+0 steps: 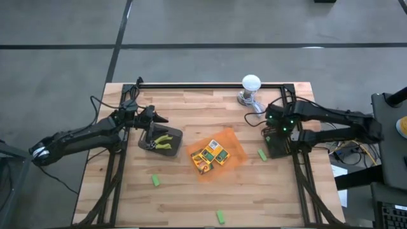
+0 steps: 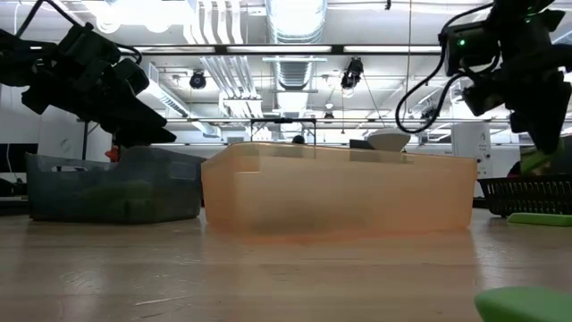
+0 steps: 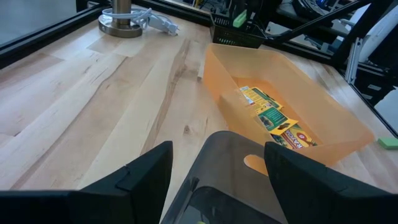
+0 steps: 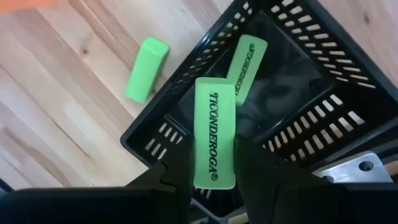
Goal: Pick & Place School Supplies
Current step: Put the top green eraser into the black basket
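Observation:
My right gripper (image 4: 214,167) is shut on a bright green eraser (image 4: 214,124) above a black mesh basket (image 4: 348,118), where another green eraser (image 4: 247,65) lies on the floor. A third (image 4: 147,68) lies flat on the table beside the basket. In the high view the right gripper (image 1: 280,127) is at the table's right edge. My left gripper (image 3: 217,149) hangs open over a grey bin (image 1: 160,140) that holds yellow-green plier-like tools (image 1: 166,140). Crayon boxes (image 1: 210,154) lie in the orange tray (image 1: 236,152). My right gripper pinches the eraser between its two fingers, on its two long sides near one end (image 4: 214,177). The fingers (image 4: 177,177) point steeply down, and the eraser runs along them and sticks out past their tips. It hangs clear, over the basket.
A white lamp (image 1: 251,86) with its cable stands at the table's far edge. Loose green erasers lie on the wood at the near left (image 1: 156,180), the near edge (image 1: 220,216) and between tray and basket (image 1: 261,154).

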`<state>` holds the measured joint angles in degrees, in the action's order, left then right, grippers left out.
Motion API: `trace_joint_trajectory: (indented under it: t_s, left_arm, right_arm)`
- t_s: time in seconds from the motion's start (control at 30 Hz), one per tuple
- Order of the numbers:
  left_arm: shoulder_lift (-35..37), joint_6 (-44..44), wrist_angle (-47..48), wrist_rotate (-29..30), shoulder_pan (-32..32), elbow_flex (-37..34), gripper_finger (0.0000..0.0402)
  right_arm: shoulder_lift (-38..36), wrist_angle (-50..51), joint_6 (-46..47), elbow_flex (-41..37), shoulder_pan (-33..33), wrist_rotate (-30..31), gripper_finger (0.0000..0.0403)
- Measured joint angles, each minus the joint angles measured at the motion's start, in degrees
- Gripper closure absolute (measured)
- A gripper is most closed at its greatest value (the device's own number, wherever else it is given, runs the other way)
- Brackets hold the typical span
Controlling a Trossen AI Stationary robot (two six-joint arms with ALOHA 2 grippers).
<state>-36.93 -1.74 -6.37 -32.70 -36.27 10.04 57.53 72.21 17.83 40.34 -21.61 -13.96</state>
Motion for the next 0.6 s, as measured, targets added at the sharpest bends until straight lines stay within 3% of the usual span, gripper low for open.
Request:
trace_joint_trajectory:
  t_s: [0.2,0.6]
  left_arm:
    - [0.0,0.0,0.0,0.0,0.0,0.0,0.0142]
    - [0.0,0.0,0.0,0.0,0.0,0.0,0.0142]
  right_arm:
    - [4.0,-0.5,4.0,0.0,0.0,0.5,0.0305]
    - [9.6,-4.0,8.1,-0.3,0.0,8.2,0.0305]
